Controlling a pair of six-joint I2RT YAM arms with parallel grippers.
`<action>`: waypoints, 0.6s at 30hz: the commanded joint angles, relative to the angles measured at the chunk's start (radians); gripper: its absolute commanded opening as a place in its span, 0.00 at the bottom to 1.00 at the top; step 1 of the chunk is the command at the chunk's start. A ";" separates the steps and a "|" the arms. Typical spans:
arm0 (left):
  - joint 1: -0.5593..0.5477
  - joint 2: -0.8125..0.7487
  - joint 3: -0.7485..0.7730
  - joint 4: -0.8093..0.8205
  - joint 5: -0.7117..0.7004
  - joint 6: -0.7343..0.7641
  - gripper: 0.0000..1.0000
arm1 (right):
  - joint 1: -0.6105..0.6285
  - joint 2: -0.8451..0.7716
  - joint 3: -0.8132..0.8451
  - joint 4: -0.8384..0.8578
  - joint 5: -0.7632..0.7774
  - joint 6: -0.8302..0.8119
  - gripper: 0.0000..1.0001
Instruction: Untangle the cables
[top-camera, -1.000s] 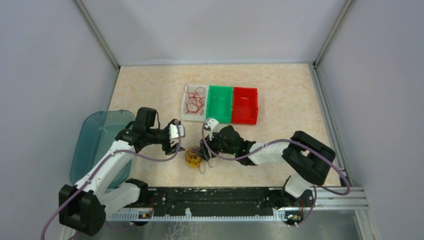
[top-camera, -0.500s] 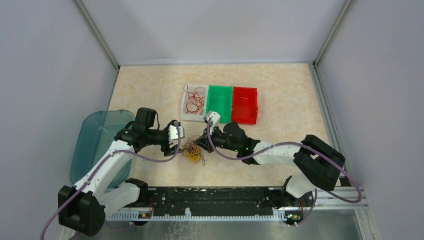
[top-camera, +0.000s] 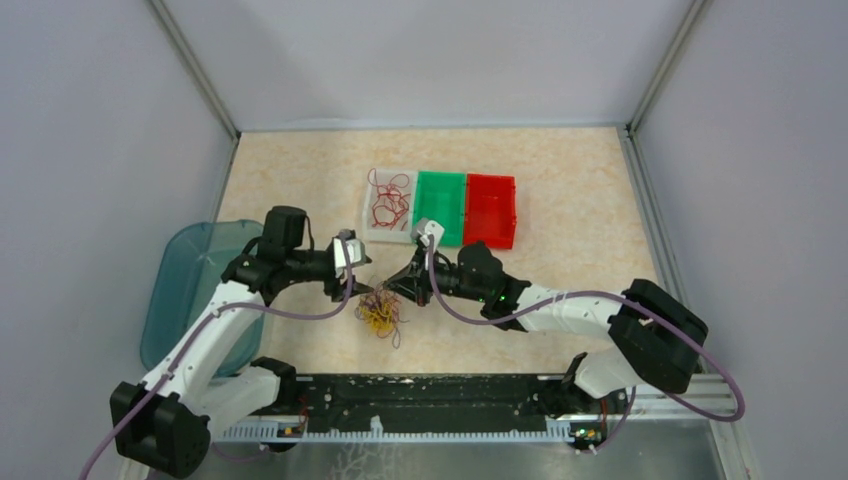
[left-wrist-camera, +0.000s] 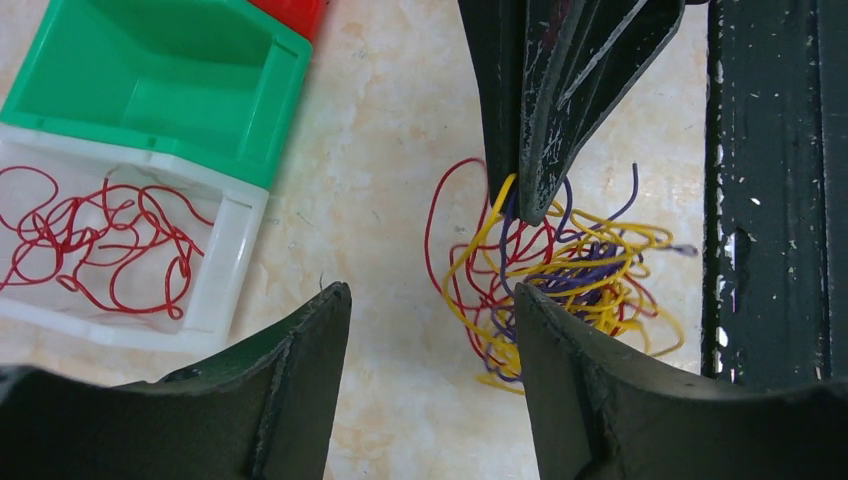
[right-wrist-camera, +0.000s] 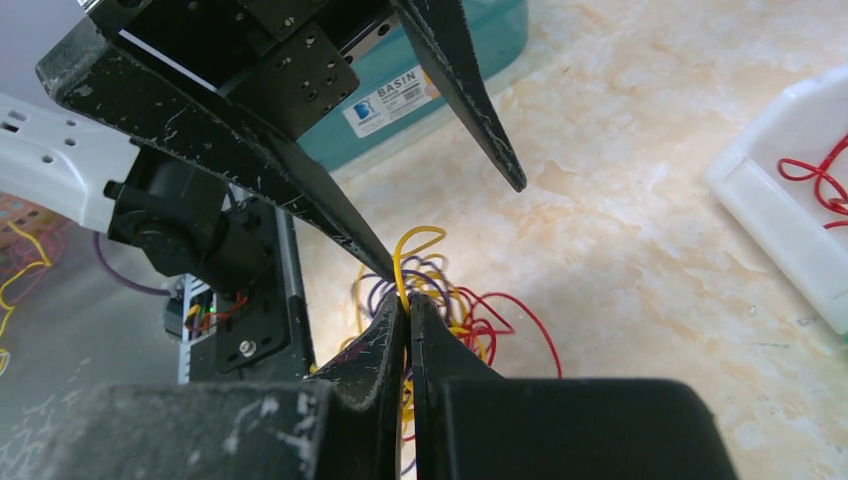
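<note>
A yellow cable (right-wrist-camera: 399, 262) is clamped in the right gripper (right-wrist-camera: 408, 312); with the left gripper (left-wrist-camera: 430, 295) open and empty, the tangle (left-wrist-camera: 570, 275) could be dragged along

Beige marbled tabletop (top-camera: 580, 190), plain grey walls (top-camera: 430, 60)

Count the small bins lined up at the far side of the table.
3, side by side: a white bin on the left holding red wires, a green bin in the middle, a red bin on the right. None looks hidden.
</note>
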 joint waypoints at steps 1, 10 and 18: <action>-0.005 -0.025 0.022 -0.025 0.083 0.072 0.66 | -0.006 -0.012 0.019 0.072 -0.075 0.017 0.00; -0.028 -0.001 0.030 -0.046 0.107 0.085 0.54 | -0.002 0.012 0.043 0.081 -0.124 0.035 0.00; -0.051 0.009 0.042 -0.057 0.102 0.054 0.41 | 0.002 0.037 0.060 0.087 -0.084 0.050 0.00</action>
